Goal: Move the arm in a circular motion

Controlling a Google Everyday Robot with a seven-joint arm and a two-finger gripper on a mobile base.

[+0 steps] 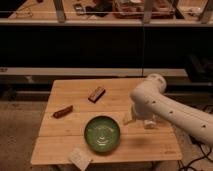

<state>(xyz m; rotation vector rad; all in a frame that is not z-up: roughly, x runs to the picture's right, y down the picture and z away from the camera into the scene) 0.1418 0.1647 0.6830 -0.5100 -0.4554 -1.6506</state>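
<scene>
Arm (170,112) is stretching in from the right over the table (65,92), its rounded elbow bending above the right side and the last segment pointing down. Gripper (129,119) is hanging low just right of the green bowl (102,134); whether it is open or closed cannot be told.

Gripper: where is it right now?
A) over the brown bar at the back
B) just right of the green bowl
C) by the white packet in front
B: the gripper, at the arm's pale tip, hangs beside the green bowl's right rim, away from the bar and packet.
</scene>
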